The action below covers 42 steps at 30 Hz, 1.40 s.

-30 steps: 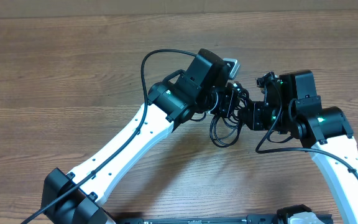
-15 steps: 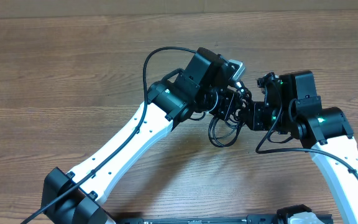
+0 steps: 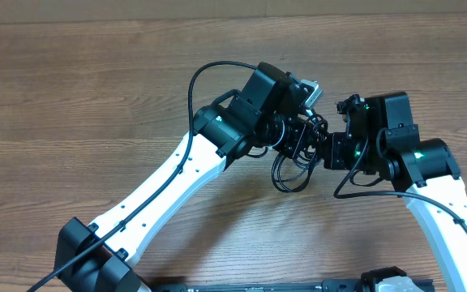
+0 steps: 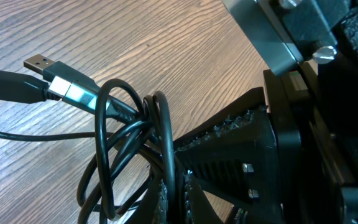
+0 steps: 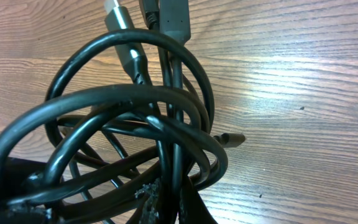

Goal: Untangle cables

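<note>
My left tool [image 4: 174, 186] is clamped on the cables [image 4: 123, 124], and my right tool [image 5: 166, 202] is pinched shut on the same cables. They bunch between both tools, loops spilling over the worktop [image 3: 96, 81].

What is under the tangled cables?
Only bare wooden table shows through the loops of the cables and beside them. The spot directly beneath the tangle is hidden by the cables themselves.

1 cables [image 3: 292, 166] knot, at least 3 plugs [image 4: 40, 63] [image 4: 12, 85] seen, 2 arms [image 3: 169, 174] [image 3: 440, 195], 2 claws [image 3: 297, 136] [image 3: 324, 151], 1 table [image 3: 71, 97]
</note>
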Motion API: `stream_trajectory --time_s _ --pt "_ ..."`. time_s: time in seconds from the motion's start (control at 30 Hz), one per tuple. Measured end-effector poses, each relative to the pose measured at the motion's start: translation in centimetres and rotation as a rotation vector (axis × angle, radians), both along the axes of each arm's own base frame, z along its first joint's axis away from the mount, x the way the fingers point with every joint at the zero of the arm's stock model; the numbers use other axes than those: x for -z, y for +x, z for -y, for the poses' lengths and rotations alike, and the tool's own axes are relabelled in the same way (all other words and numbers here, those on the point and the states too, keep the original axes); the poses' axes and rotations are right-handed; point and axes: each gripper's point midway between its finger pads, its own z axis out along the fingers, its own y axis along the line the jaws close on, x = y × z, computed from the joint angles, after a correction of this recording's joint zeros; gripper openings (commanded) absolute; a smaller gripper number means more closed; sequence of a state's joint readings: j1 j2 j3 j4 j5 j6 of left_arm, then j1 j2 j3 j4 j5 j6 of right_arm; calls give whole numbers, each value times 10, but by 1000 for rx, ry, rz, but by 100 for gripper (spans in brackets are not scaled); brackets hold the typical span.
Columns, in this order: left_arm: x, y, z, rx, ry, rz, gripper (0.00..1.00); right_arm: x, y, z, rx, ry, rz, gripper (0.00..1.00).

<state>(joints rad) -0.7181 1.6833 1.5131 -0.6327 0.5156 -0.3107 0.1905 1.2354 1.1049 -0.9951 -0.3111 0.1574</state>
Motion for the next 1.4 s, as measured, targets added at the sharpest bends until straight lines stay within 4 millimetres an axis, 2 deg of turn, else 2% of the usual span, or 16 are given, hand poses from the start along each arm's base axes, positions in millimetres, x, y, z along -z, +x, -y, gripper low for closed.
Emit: stream_trajectory --time_s 0.23,0.47,0.83,1.4 --pt "6 7 -6 -87 32 -30 4 0 4 -1 9 6 3 4" --pt "21 14 -21 -282 115 -119 4 1 4 -3 12 22 -5 4" --pt "34 24 -43 -508 178 -200 5 -5 6 -12 -14 73 10 4" --pt "42 30 -59 -621 233 -194 4 -25 0 -43 -194 221 68 4"
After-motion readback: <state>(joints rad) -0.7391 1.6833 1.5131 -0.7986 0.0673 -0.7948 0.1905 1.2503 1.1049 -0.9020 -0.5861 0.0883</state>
